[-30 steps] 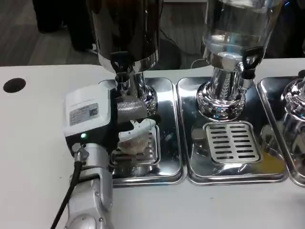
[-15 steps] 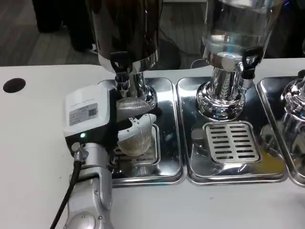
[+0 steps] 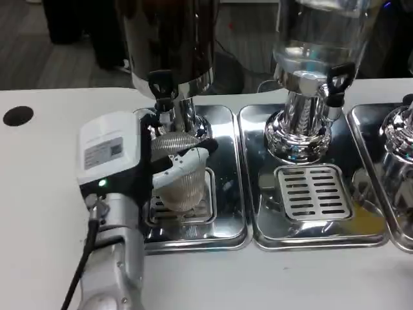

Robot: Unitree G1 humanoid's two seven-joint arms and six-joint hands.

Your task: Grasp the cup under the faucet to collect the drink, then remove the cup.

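A clear ribbed cup [image 3: 184, 186] stands nearly upright over the small grate [image 3: 201, 210] of the left steel drip tray [image 3: 229, 194]. It is just below the black-handled faucet [image 3: 161, 86] of the dark drink dispenser [image 3: 171, 39]. My left hand [image 3: 119, 158] reaches in from the left and holds the cup, with white and black fingers [image 3: 188, 158] wrapped over its upper part. The cup's mouth sits close under the spout. I cannot tell whether any liquid is in the cup.
A second dispenser [image 3: 316, 51] with clear liquid stands to the right over its own slotted grate [image 3: 314, 192]. A third dispenser [image 3: 397, 142] is at the right edge. A black hole [image 3: 17, 115] marks the table's left. A black cable [image 3: 80, 271] runs along my left forearm.
The cup stayed in my left hand, still nearly upright under the faucet. The hand and forearm rose a little.
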